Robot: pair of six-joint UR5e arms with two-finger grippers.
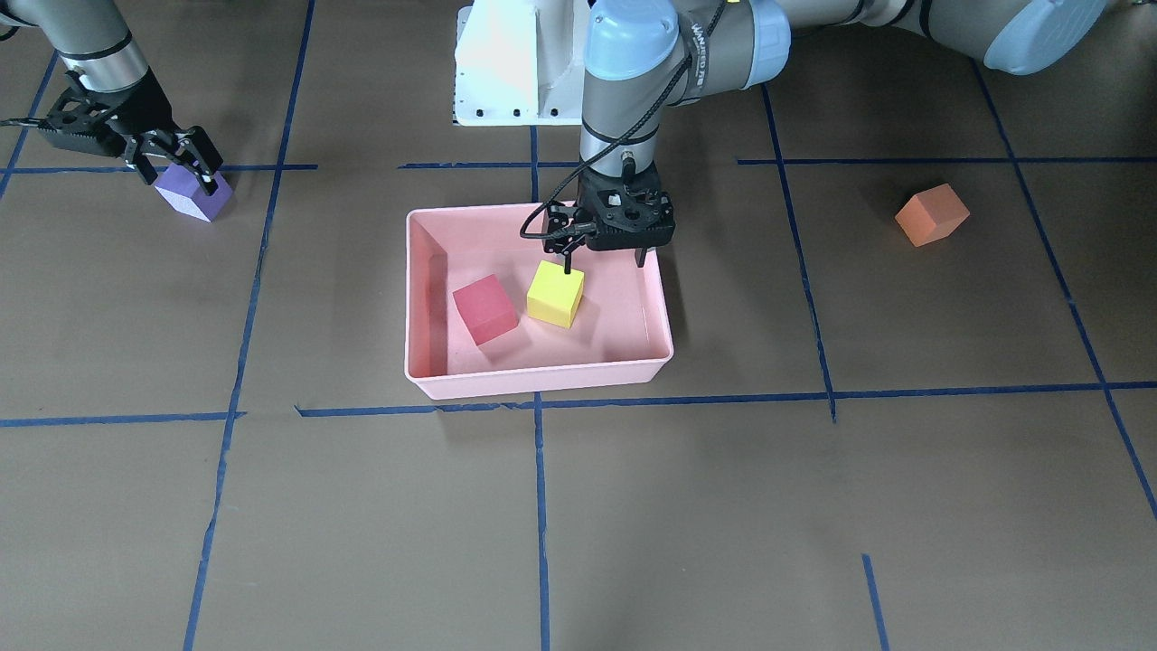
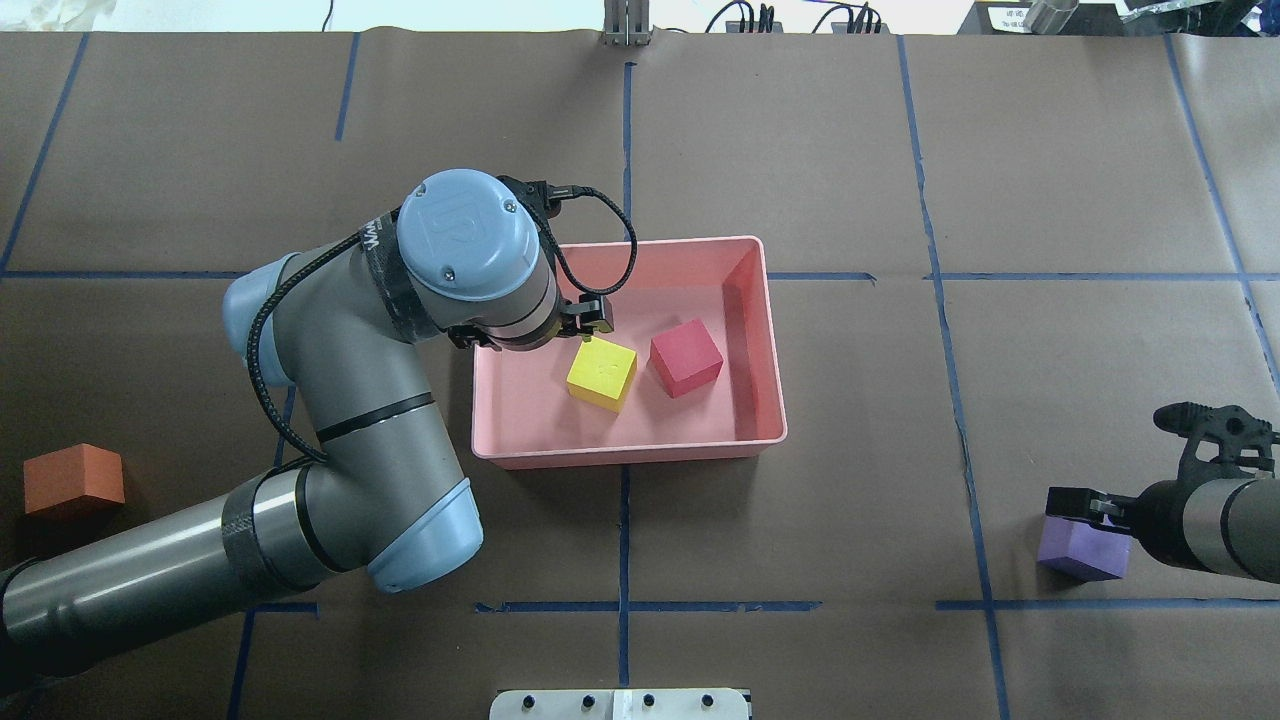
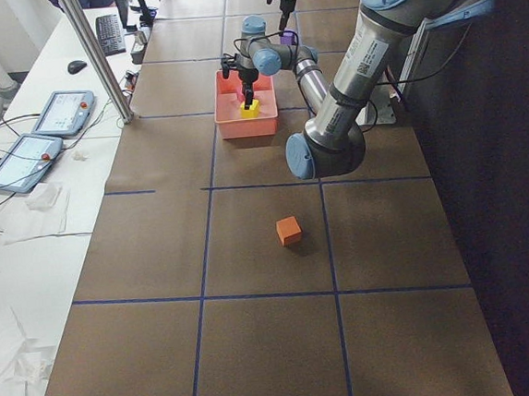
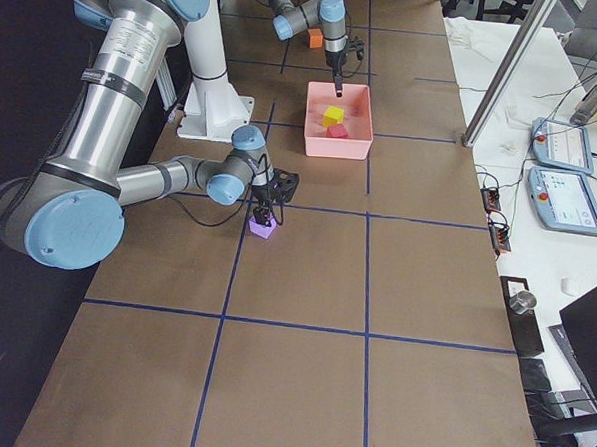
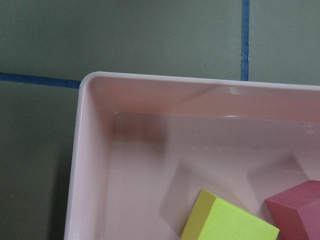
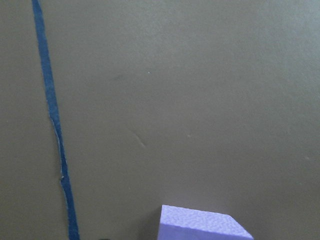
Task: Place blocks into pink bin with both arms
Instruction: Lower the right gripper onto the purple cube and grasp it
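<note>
sitting in pink bin [image 2: 765, 340], yellow block [image 2: 601, 372], red block [image 2: 686, 357], arm strap [image 1: 696, 45] lettering unreadable

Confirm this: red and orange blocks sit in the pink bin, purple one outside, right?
No. The overhead exterior view shows the yellow block, not the orange block, beside the red block in the pink bin; the purple block is outside.

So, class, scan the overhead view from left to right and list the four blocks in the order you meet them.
orange block → yellow block → red block → purple block
</note>
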